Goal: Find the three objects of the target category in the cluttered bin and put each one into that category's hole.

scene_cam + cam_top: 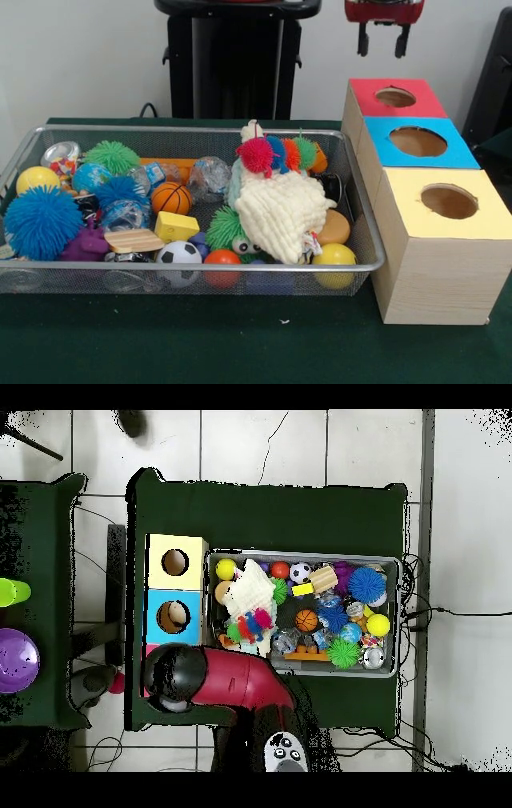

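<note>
The wire-mesh bin (364, 240) is full of toys; it also shows in the overhead view (300, 555). Hairy puffer balls in it: a green one (113, 157) at the back left, seen from above too (343, 652), a big blue one (42, 222), a smaller blue one (120, 190) and a green one (226, 228) by the woolly toy. The red-topped box's hole (395, 97) is round. My gripper (383, 42) hangs open and empty above that box. In the overhead view my arm (230, 679) covers the red box.
A blue-topped box (448, 152) and a yellow-topped box (480, 220) stand in front of the red one. A cream woolly toy (276, 212), a string of coloured puffers (280, 152), yellow balls (334, 256), a football (178, 254) and a basketball (171, 197) fill the bin.
</note>
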Action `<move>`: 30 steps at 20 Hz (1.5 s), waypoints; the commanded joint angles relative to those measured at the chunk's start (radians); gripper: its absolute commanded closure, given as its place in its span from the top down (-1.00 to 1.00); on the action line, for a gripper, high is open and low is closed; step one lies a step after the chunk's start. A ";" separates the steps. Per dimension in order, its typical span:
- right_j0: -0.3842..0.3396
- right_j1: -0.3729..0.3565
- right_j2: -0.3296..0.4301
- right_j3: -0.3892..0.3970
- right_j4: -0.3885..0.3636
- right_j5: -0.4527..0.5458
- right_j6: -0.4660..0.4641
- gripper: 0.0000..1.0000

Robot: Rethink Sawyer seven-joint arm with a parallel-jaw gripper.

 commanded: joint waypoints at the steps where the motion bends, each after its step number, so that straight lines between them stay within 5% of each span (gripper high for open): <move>1: -0.048 0.049 -0.059 -0.184 -0.129 -0.056 0.096 1.00; 8: -0.110 0.029 -0.042 -0.181 -0.219 -0.134 0.015 1.00; 18: -0.291 0.018 0.066 -0.202 -0.410 -0.216 -0.194 1.00; 30: -0.524 0.001 0.191 -0.245 -0.606 -0.179 -0.300 1.00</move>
